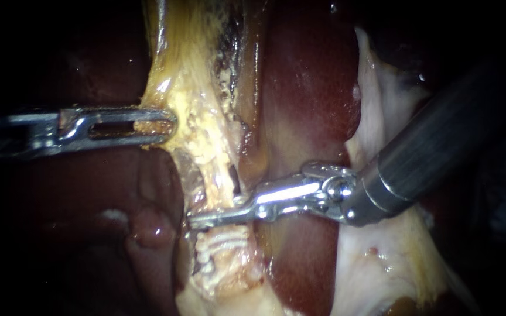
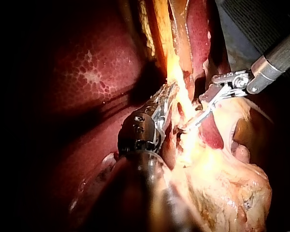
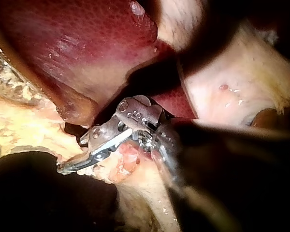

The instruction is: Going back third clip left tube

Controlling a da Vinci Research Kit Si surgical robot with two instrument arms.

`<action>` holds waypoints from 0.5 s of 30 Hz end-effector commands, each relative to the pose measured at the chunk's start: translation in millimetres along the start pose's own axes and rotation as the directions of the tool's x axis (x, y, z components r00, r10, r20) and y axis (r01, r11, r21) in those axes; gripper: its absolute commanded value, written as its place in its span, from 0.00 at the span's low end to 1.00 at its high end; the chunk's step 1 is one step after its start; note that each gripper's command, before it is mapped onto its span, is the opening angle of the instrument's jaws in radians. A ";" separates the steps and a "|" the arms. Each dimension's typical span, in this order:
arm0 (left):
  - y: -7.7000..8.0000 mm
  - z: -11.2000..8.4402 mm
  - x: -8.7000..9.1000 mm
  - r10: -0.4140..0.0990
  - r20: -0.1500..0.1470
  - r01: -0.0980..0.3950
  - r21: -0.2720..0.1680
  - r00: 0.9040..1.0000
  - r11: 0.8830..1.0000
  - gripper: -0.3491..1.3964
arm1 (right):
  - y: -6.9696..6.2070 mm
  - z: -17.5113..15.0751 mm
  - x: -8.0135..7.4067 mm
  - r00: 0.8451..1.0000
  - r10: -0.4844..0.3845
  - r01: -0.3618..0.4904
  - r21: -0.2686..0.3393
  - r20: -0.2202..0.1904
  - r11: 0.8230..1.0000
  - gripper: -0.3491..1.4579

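Where the pale tube runs down beside the dark red liver, ridged clips sit stacked across it. They lie just below the tip of the right instrument, which rests crosswise against the tube; whether that tip is open or closed cannot be told. Higher up, the left instrument has its jaws closed on the edge of the yellow tissue from which the tube descends. Pale membrane lies behind the right instrument's shaft.

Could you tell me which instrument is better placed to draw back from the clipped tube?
Probably right: the right instrument lies at the tube beside the clips; the left instrument grips yellow tissue away from them.
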 end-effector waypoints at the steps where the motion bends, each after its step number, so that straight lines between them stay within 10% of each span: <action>1: -0.1 0.0 0.0 -0.001 0.002 0.001 -0.003 1.000 1.000 0.00 | 0.0 0.0 0.0 1.000 -0.001 0.001 0.000 0.000 1.000 0.00; 5: -0.2 0.0 0.0 -0.001 0.002 0.001 -0.004 1.000 1.000 0.00 | -0.1 0.1 0.0 1.000 -0.025 0.025 0.000 0.001 1.000 0.00; 9: -0.2 -0.1 0.0 -0.001 0.002 0.001 -0.004 1.000 1.000 0.00 | -0.1 0.6 0.2 0.993 -0.120 0.119 -0.045 -0.020 0.992 0.46; 15: -0.2 -0.2 0.0 -0.001 0.002 0.001 -0.003 1.000 1.000 0.00 | -0.3 -0.3 -0.2 0.953 -0.303 0.302 -0.075 -0.011 0.950 0.52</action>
